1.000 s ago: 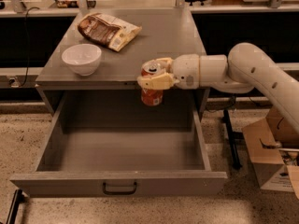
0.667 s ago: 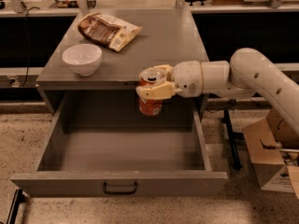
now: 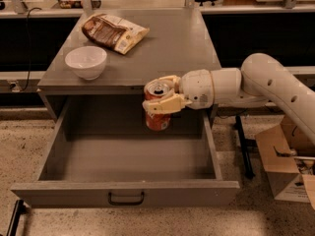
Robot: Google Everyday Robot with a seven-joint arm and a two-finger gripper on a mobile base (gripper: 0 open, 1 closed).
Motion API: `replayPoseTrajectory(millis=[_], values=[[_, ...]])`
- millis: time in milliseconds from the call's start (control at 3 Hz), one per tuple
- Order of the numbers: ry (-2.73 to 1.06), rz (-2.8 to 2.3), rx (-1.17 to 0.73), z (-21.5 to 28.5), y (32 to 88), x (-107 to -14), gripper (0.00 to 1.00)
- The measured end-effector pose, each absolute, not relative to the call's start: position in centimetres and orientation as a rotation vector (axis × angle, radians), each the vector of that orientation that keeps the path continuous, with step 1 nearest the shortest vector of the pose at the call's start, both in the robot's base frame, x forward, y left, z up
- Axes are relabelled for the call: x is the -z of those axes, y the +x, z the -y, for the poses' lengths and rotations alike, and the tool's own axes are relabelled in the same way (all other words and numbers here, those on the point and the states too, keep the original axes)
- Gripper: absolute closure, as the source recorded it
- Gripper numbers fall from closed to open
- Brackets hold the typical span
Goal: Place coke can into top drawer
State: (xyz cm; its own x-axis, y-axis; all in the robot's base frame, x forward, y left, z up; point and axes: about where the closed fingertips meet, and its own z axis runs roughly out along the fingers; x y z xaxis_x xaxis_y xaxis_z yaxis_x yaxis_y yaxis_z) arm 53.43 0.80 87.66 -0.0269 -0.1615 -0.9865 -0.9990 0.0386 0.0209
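Note:
The coke can (image 3: 157,119) is red-orange with a silver top and pull tab, held upright over the back of the open top drawer. My gripper (image 3: 161,93) reaches in from the right on a white arm and is shut on the can, its cream fingers (image 3: 162,103) clasping the can's upper part. The top drawer (image 3: 125,193) is pulled fully out, wide and grey, with a small dark handle (image 3: 126,198) at the centre of its front panel. The can hangs above the drawer floor near its right rear.
A white bowl (image 3: 86,62) sits at the left front of the cabinet top (image 3: 172,48). A brown snack bag (image 3: 113,32) lies behind it. A cardboard box (image 3: 285,161) stands on the floor at the right, below the arm.
The gripper with the can has moved level outward, from the cabinet's front edge to over the open drawer.

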Motion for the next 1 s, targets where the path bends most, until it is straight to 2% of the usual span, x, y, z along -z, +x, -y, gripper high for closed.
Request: replayPoseTrajectory(millis=[1000], values=[[-1.222,-1.357,-1.145,-2.1,53.6,-82.0,1.0]])
